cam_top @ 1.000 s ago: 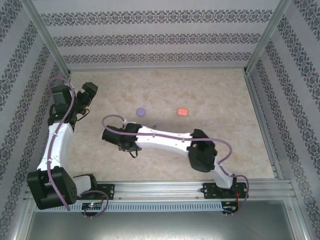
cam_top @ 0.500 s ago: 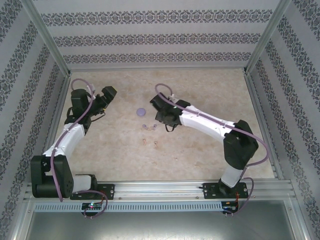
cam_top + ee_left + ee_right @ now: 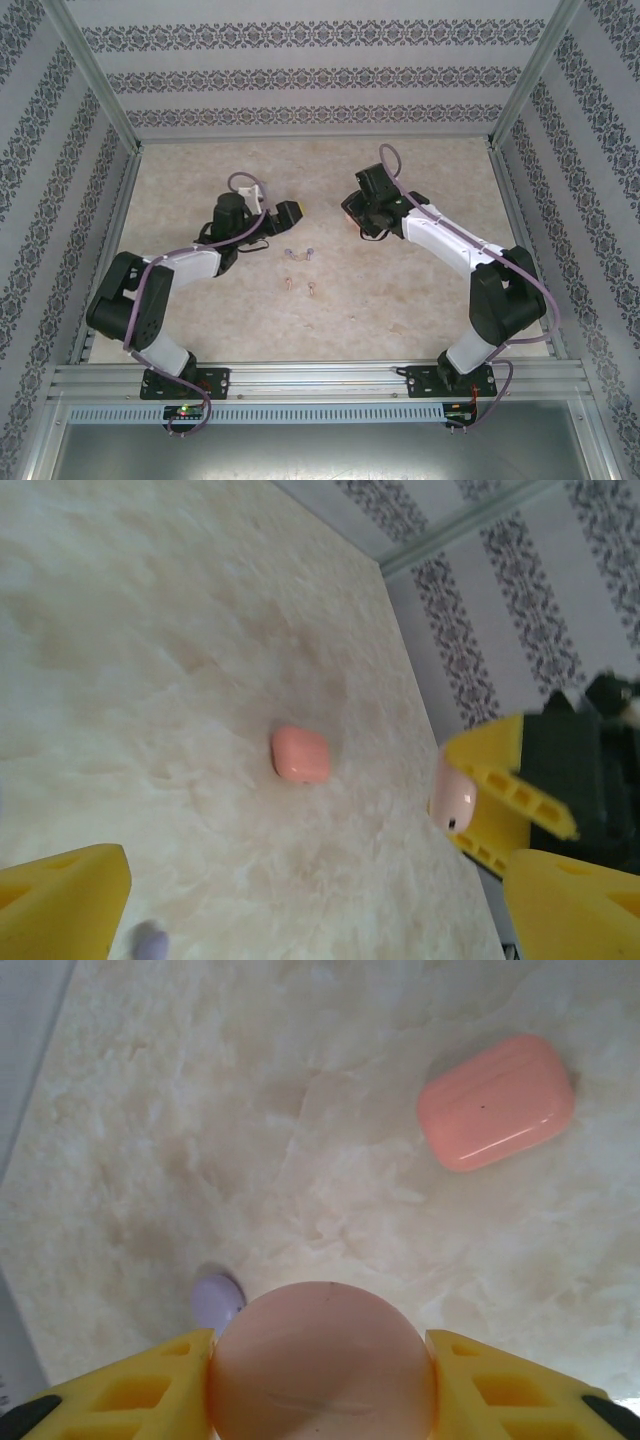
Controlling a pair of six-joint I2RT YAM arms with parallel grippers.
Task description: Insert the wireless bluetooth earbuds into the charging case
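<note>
Right gripper (image 3: 320, 1370): clamped on a pale pink case (image 3: 320, 1335)
Left gripper (image 3: 310, 910): fingers spread wide, nothing between them
Earbuds (image 3: 290, 253): lying loose on the table (image 3: 420, 300), roughly mid-table
Coral case (image 3: 495, 1102): flat on the table nearby

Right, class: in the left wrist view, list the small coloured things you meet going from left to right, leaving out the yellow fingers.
purple item, blurred at the bottom edge → coral case → pale pink case
</note>
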